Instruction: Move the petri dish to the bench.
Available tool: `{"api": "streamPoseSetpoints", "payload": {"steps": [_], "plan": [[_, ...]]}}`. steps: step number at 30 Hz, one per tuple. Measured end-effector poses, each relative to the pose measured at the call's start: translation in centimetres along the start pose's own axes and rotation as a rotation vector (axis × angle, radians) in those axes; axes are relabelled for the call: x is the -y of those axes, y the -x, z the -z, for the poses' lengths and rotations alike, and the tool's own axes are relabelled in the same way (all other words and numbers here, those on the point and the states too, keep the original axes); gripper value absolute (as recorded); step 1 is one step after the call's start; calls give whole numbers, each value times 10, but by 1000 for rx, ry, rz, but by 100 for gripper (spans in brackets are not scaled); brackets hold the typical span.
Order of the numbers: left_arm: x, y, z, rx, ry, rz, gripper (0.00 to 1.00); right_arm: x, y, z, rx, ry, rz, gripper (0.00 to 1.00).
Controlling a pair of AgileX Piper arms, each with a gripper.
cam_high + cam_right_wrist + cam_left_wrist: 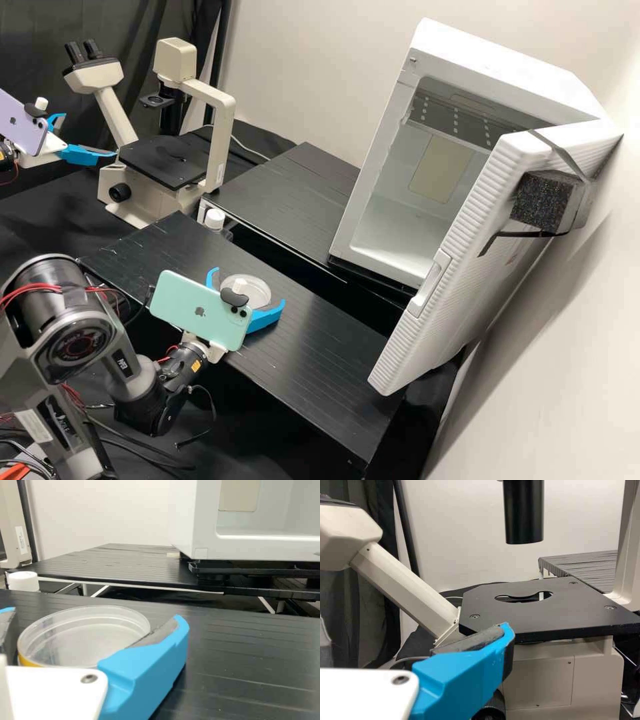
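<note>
The clear petri dish (90, 640) is set on the black bench (320, 347), between the wide-spread fingers of the right gripper (248, 287), which should be pulled straight back so nothing is bumped.

1. The left arm (7, 160) came in at the high view's left edge.
2. The left gripper (90, 135) pointed toward that view's right, jaws spread.
3. The right arm (57, 417) rose at the lower left and bent at its elbow (73, 327), dropping to a low wrist (183, 363).
4. The right gripper (250, 285) pointed up and rightward in the high view, jaws well apart.
</note>
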Motion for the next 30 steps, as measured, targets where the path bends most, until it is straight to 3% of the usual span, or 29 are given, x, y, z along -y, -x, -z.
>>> {"api": "streamPoseSetpoints", "payload": {"steps": [8,14,19,23,30], "plan": [[0,0,0,0,0,0,100,-17,13,8,-20,32,-76,100],[0,0,0,0,0,0,100,-37,36,24,-75,7,-172,100],[0,0,0,0,0,0,100,-41,48,46,-164,70,-236,100],[0,0,0,0,0,0,100,-35,48,60,-256,62,-206,100],[0,0,0,0,0,0,100,-31,48,74,-370,-26,-199,100]]}}
